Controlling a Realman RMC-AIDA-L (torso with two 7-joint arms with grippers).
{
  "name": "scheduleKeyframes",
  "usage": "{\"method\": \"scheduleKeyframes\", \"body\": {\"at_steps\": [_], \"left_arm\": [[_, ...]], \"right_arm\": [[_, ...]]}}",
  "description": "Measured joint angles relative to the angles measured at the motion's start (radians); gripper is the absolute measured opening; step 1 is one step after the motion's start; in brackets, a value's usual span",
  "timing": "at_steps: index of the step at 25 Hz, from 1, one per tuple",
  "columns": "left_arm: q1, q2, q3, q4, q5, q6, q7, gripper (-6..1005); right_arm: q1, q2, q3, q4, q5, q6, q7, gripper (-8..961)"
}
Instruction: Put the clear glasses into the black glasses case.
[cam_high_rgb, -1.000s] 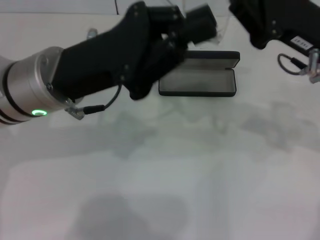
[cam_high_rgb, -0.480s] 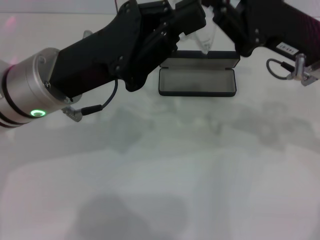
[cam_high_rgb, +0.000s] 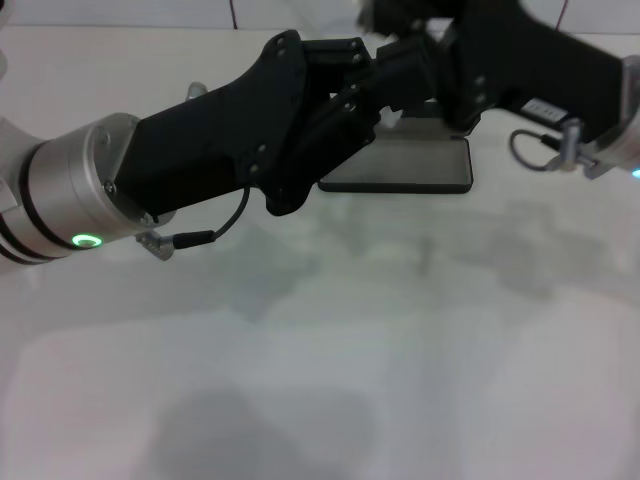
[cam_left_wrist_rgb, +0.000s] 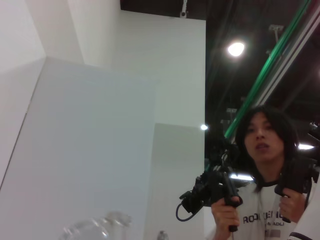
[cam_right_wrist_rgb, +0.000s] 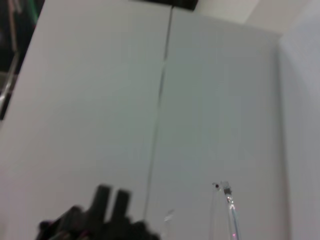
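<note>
The left hand (cam_high_rgb: 395, 75) reaches from the left over the far side of the white bench (cam_high_rgb: 320, 350) — whether it is clenched cannot be told. The clear glasses (cam_left_wrist_rgb: 95, 227) show only faintly beside it. Just right and nearer lies the open black glasses case (cam_high_rgb: 400, 165). The right hand (cam_high_rgb: 425, 50) meets it above the case; it is clenched on something.
</note>
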Motion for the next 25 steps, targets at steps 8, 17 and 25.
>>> {"method": "scheduleKeyframes", "body": {"at_steps": [8, 17, 25], "left_arm": [[0.015, 0.000, -0.009, -0.016, -0.038, -0.017, 0.004, 61], [0.023, 0.006, -0.022, -0.040, -0.060, -0.029, 0.005, 61], [0.052, 0.041, -0.021, -0.031, -0.052, -0.001, -0.001, 62]], "right_arm": [[-0.018, 0.000, -0.121, -0.097, 0.001, 0.087, 0.000, 64], [-0.043, 0.000, -0.115, -0.109, 0.010, 0.099, -0.002, 64], [-0.108, -0.008, -0.073, -0.149, 0.032, 0.113, -0.011, 64]]}}
